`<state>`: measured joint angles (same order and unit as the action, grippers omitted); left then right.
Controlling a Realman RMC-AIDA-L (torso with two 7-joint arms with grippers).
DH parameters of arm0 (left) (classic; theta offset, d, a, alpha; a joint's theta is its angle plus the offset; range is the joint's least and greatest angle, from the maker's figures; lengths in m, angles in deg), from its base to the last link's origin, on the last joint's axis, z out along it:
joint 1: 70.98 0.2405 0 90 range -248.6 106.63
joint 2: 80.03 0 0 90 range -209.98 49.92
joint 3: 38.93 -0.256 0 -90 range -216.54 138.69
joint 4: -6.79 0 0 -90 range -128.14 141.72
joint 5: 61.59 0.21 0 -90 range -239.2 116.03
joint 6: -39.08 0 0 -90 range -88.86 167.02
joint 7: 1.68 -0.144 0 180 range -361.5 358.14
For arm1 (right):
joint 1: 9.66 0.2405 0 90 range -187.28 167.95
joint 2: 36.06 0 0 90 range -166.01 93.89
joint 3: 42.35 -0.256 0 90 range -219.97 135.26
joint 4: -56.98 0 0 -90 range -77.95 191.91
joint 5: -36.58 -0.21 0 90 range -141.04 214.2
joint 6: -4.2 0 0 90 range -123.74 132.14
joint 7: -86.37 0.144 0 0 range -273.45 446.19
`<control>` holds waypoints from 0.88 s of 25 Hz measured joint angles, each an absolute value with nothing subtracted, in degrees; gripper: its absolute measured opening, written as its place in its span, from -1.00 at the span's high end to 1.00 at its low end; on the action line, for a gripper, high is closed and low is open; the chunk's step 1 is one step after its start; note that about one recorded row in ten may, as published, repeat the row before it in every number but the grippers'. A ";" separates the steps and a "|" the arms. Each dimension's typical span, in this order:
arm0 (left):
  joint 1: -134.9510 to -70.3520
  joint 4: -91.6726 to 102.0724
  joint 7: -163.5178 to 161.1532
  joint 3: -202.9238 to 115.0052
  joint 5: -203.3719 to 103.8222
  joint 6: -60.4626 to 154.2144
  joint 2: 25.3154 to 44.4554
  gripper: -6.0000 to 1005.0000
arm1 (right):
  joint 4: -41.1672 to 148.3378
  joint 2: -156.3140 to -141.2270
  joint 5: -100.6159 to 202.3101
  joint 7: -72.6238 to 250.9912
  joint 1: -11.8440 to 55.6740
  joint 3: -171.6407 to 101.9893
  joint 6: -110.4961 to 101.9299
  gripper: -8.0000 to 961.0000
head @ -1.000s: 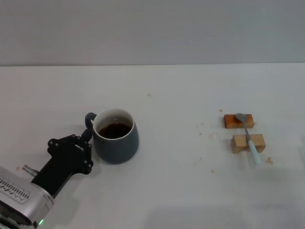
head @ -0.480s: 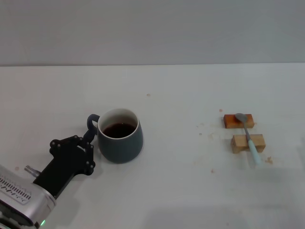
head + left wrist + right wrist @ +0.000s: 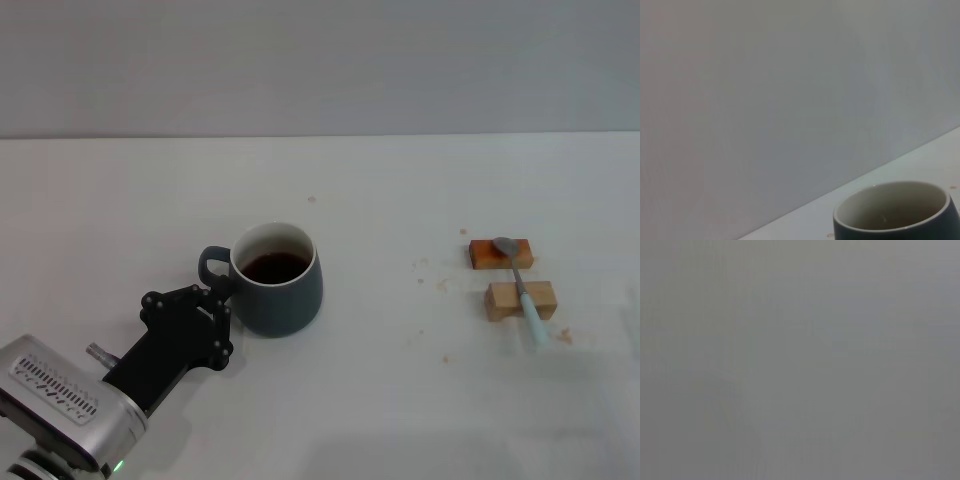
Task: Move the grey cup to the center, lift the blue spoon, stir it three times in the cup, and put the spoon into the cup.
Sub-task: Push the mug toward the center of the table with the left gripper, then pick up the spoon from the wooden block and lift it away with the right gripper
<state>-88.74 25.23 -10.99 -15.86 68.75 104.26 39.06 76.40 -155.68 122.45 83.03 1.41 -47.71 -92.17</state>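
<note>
The grey cup (image 3: pixel 279 279) stands on the white table left of the middle, with dark brown liquid inside and its loop handle pointing left. My left gripper (image 3: pixel 214 289) is at that handle and shut, pushing against it; the arm comes in from the lower left. The cup's rim and white inside also show in the left wrist view (image 3: pixel 895 212). The blue spoon (image 3: pixel 521 287) lies at the right across two wooden blocks, metal bowl toward the far side, pale handle toward me. My right gripper is out of view; the right wrist view shows only plain grey.
Two small wooden blocks, one reddish (image 3: pixel 487 254) and one pale (image 3: pixel 503 302), hold the spoon. Small crumbs lie on the white table (image 3: pixel 400 400) around them. A grey wall runs behind the table's far edge.
My left gripper has moved to the right with the cup, which has slid toward the middle of the table. The spoon and blocks have not moved.
</note>
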 joint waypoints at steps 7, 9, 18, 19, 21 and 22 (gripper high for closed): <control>-87.83 25.00 -10.99 -15.47 68.42 104.72 38.87 0.99 | 76.40 -155.68 122.45 83.03 1.35 -47.68 -91.86 -0.56; -87.34 24.89 -10.99 -15.10 68.32 104.78 38.84 0.99 | 76.40 -155.68 122.45 83.03 1.34 -47.66 -91.86 -0.56; -76.27 24.50 -10.32 -4.48 68.12 112.86 38.33 0.99 | 77.32 -155.62 122.45 83.03 0.13 -44.86 -91.86 -0.56; -74.53 24.28 -10.21 -2.71 68.12 114.37 38.32 0.99 | 77.63 -155.57 122.44 83.03 -0.04 -44.18 -91.86 -0.56; -72.43 23.45 -9.83 -0.39 68.10 115.87 38.29 0.99 | 78.28 -155.53 122.45 83.03 -0.43 -42.29 -91.86 -0.56; -71.83 23.02 -9.60 0.39 68.10 116.30 38.29 0.99 | 78.73 -155.57 122.44 83.04 -0.58 -40.36 -91.64 -0.56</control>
<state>-71.83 23.02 -9.60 0.39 68.10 116.30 38.29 78.73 -155.57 122.44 83.04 -0.58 -40.36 -91.64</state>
